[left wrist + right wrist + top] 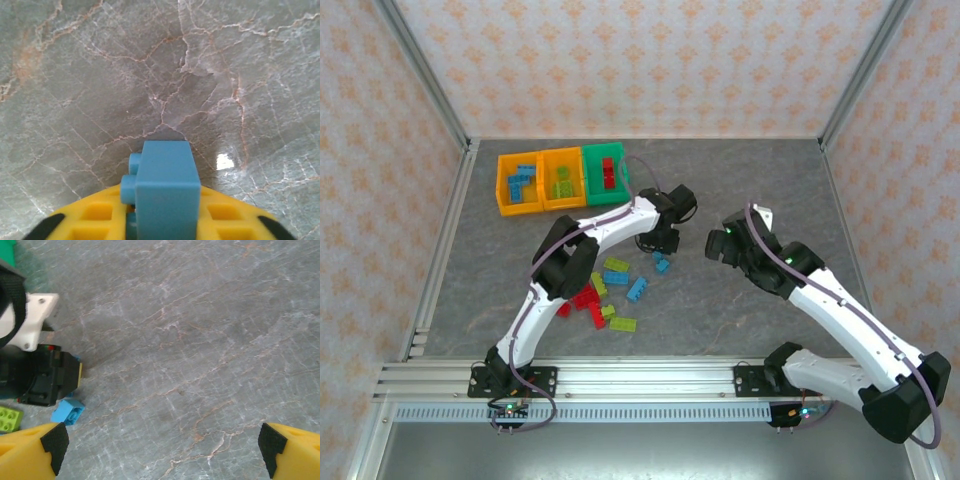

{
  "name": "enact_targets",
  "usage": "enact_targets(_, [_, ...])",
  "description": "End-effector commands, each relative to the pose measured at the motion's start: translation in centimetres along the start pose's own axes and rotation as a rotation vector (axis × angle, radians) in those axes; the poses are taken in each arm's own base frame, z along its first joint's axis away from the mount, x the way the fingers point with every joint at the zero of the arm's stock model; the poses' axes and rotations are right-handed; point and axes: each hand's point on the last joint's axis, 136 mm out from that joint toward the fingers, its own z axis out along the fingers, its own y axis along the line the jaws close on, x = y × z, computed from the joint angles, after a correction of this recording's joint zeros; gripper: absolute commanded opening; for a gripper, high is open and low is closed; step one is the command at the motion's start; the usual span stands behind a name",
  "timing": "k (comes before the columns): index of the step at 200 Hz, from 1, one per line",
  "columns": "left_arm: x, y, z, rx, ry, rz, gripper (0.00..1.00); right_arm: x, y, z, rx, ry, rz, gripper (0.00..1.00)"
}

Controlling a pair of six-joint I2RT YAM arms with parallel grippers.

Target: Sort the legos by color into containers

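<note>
1. The left gripper [163, 220] is clenched on a held blue brick [165, 192], with its yellow fingers [92, 215] pressing from either side
2. The held blue brick juts past the fingertips toward the grey marbled table [100, 75]. Its long axis seems to run along the fingers, and its studs [131, 172] face the left of the wrist view. I cannot tell whether its far end touches the table
3. The right gripper [162, 452] stands released, its pads [52, 445] wide apart at the bottom corners with bare table between them
4. In the right wrist view, a loose blue brick [67, 411] lies just beside the left arm's black wrist [35, 382], tilted, with a lime brick [10, 419] near it at the left edge
5. From above, the two wrists face each other near the table's middle, apart
6. The scattered legos [620, 285] lie below the left forearm [605, 225], blue and lime ones pointing various ways. A red cluster [585, 298] is partly hidden by the left elbow [565, 268]
7. The containers stand at the far left in a row running left to right, each bin's long side running away from the arms: a left orange bin [502, 190] with blue bricks, a middle orange bin [563, 204] with lime ones and a green bin [608, 198] with red ones
8. The left forearm passes close by the green bin's near right corner
</note>
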Motion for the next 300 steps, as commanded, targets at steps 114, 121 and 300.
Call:
enact_targets(114, [-8.3,27.1,-17.4,-0.038,-0.375,-0.571,0.08,0.7,10.4,2.9,-0.411,0.132,-0.269,0.99])
enact_targets(121, [-8.5,29.2,-17.2,-0.057,-0.378,-0.608,0.08,0.8,10.6,3.1,-0.409,0.143,-0.274,0.99])
enact_targets(300, [-9.0,37.5,-21.7,0.024,-0.449,-0.780,0.56,1.1,12.3,4.5,-0.403,0.195,-0.331,0.98])
